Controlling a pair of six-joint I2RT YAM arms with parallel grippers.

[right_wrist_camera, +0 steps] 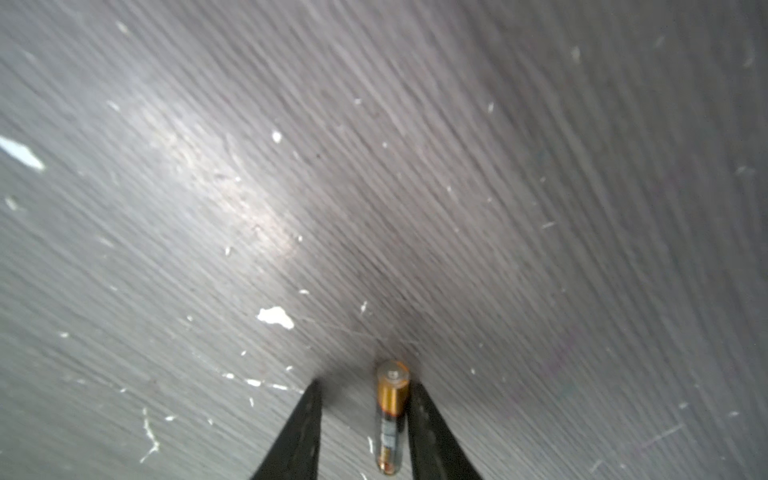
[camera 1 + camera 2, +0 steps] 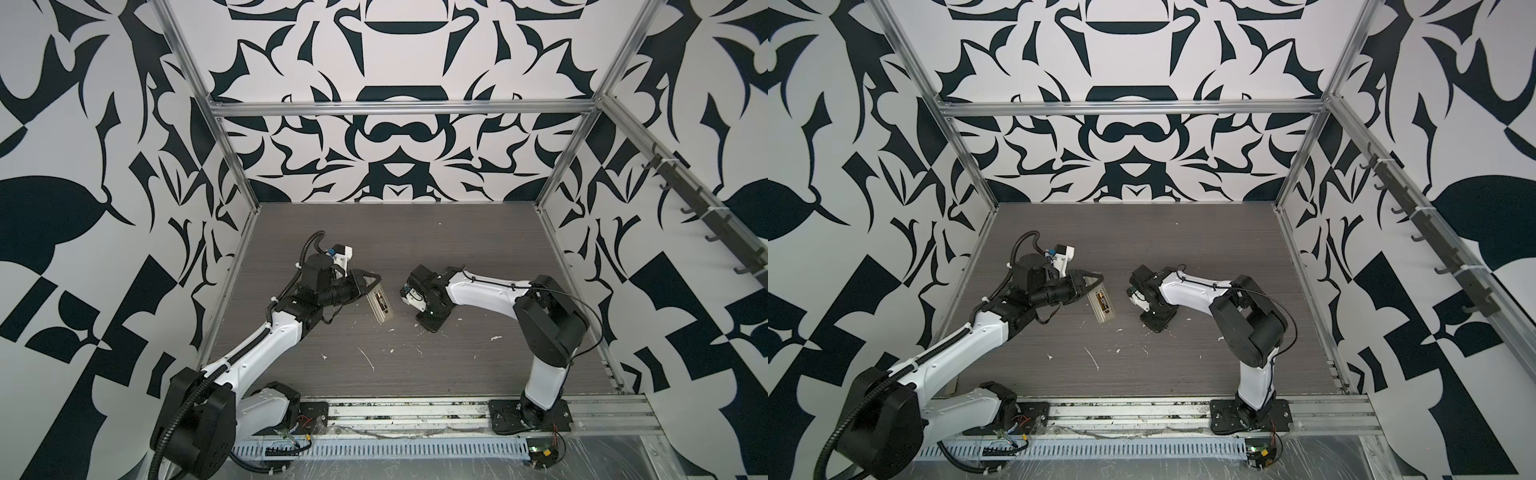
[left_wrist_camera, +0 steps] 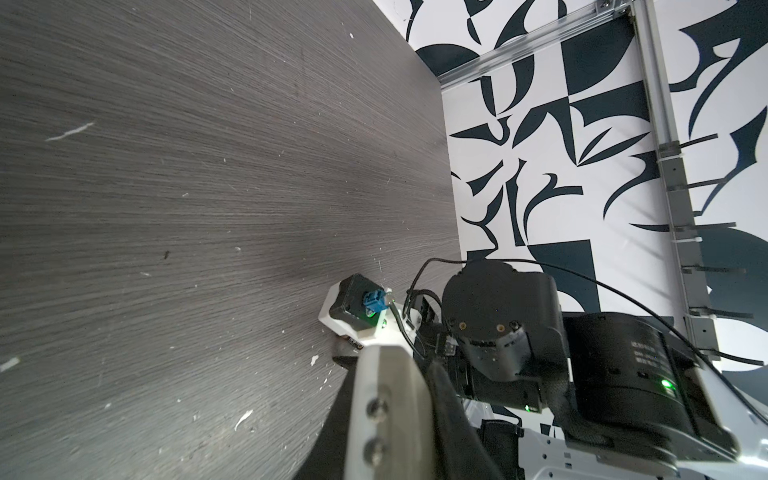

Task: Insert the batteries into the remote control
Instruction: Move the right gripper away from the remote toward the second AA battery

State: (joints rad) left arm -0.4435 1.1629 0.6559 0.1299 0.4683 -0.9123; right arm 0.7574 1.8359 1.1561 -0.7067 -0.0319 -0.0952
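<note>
From where I stand, the left hand (image 2: 369, 291) is clamped shut on one end of the remote control (image 2: 379, 307), which sticks out from it at a slant toward the middle of the grey wood-grain counter (image 2: 415, 232). The remote is turned back-side up with its pale battery recess uncovered. In a top view a battery (image 2: 1101, 302) sits in that recess, dark with a gold end. Whether the remote's free end touches the counter or hangs just above it, I cannot tell.

Across from it, near but apart, the right arm's wrist is low over the counter. The right hand's fingers show clearly only in its own wrist view. Its two black fingers (image 1: 299, 428) stand apart, open, with the other battery (image 1: 392, 415) between them. That battery (gold toward the fingertips, darker further back) lies lengthwise against one finger with a clear gap to the other, so nothing pinches it. The picture is blurred there, and I cannot say whether it rests flat on the counter.

White flecks (image 2: 368, 358) and scratches dot the counter nearer the arms' bases, apart from the remote
</note>
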